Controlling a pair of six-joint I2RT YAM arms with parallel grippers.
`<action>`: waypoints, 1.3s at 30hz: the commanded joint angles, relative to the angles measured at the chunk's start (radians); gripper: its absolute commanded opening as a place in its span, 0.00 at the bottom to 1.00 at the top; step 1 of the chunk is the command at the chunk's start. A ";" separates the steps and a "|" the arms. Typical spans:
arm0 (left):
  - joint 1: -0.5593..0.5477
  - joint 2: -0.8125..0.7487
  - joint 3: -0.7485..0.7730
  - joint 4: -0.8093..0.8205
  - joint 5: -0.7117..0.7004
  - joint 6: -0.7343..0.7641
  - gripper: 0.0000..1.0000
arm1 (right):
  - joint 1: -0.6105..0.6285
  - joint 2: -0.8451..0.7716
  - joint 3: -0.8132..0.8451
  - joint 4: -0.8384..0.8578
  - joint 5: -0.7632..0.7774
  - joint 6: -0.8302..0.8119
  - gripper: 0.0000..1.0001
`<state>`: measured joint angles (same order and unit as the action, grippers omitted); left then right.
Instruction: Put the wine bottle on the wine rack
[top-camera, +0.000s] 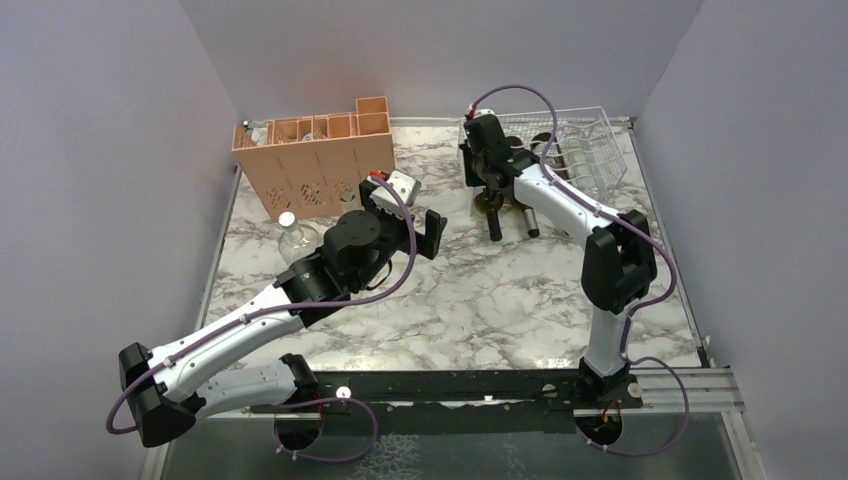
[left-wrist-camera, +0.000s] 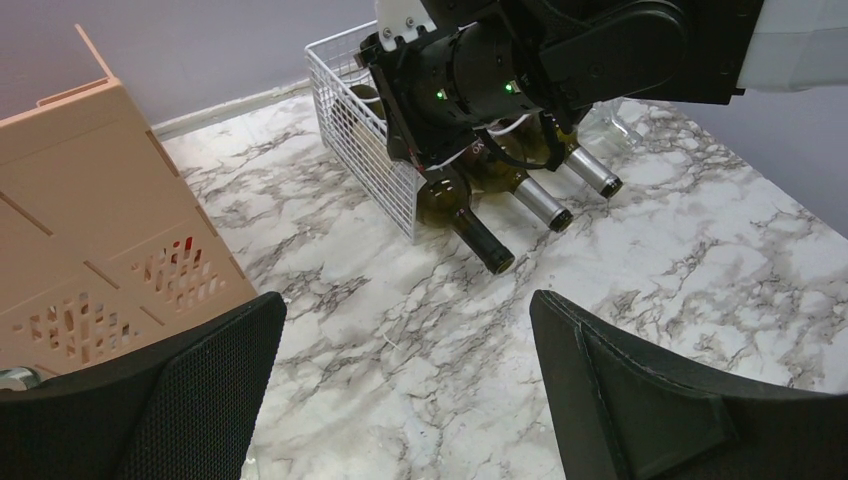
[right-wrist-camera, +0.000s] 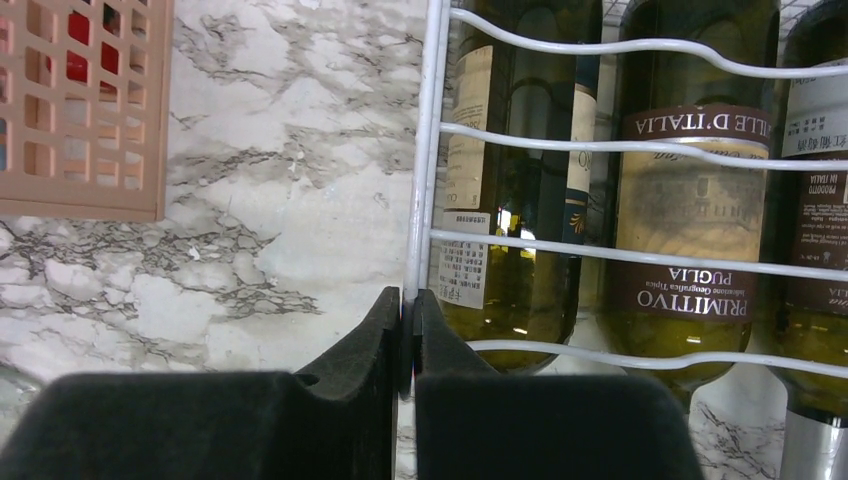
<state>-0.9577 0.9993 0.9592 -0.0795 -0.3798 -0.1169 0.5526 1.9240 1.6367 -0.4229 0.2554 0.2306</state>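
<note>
Right claw (right-wrist-camera: 405, 330) on wine rack (right-wrist-camera: 430, 150) wire (bottles (right-wrist-camera: 520, 200) just behind)

all views share the wine rack (top-camera: 588, 148)

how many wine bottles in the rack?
3, side by side in the wine rack: first bottle by the end wire pinched in the right gripper, second bottle next, third bottle beyond. Others may hide behind the right arm.
</note>
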 joint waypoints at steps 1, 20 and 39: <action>-0.001 -0.030 0.045 -0.004 -0.042 0.015 0.99 | 0.108 0.040 0.068 0.032 -0.111 0.024 0.06; -0.001 -0.060 0.061 -0.024 -0.070 0.028 0.99 | 0.191 -0.046 0.067 0.026 -0.077 0.197 0.56; -0.001 -0.179 0.254 -0.024 -0.133 0.197 0.99 | 0.270 -0.339 -0.253 0.401 -0.521 -0.014 0.64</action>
<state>-0.9577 0.8532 1.1564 -0.1146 -0.4591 0.0036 0.7715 1.5585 1.3815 -0.1337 -0.1783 0.2836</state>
